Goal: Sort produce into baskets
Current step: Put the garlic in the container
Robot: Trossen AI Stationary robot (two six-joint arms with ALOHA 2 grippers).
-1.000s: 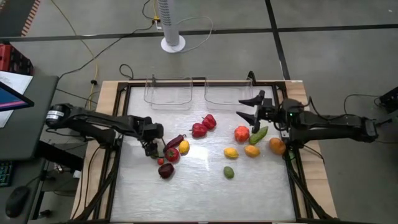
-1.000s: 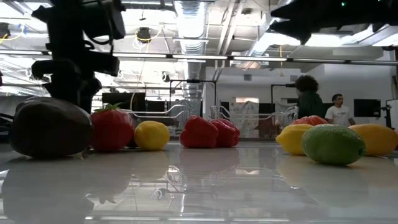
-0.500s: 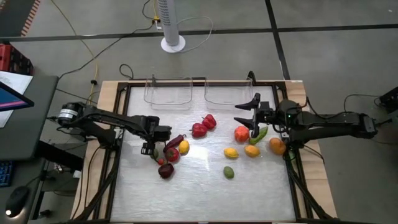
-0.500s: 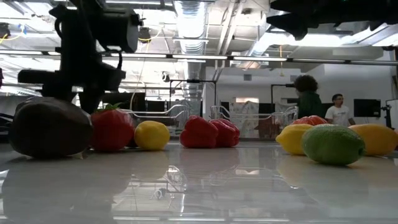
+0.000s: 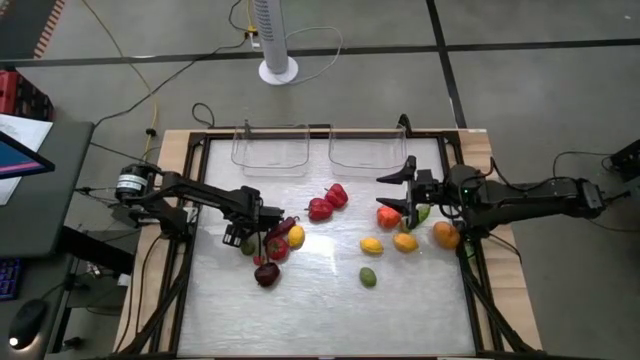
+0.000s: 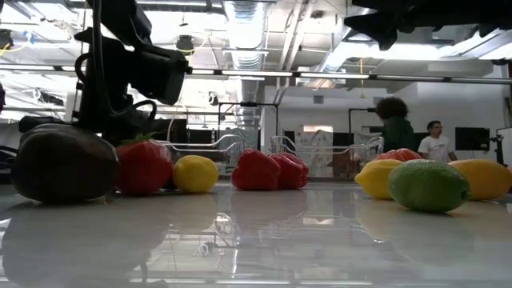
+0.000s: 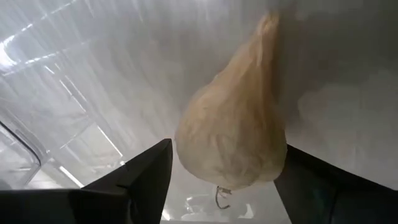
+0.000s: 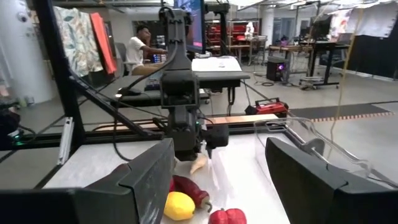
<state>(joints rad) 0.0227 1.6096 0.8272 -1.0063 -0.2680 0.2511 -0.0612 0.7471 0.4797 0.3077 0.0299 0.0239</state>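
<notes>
between left tool (image 5: pixel 247 238) fingers, pale produce (image 7: pixel 231 134)

You look out on a grey concrete floor (image 5: pixel 540 110) with a white fan base (image 5: pixel 278 70) from above — from low down, bright ceiling lights (image 6: pixel 244 24), two people (image 6: pixel 416 136) beyond.

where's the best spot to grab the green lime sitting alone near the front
Across its narrow middle, from straight above: the green lime is a small oval lying flat with bare table all round, the yellow lemon apart behind it. The open right pincer is nearer; the left pincer holds a pale bulb.
</notes>
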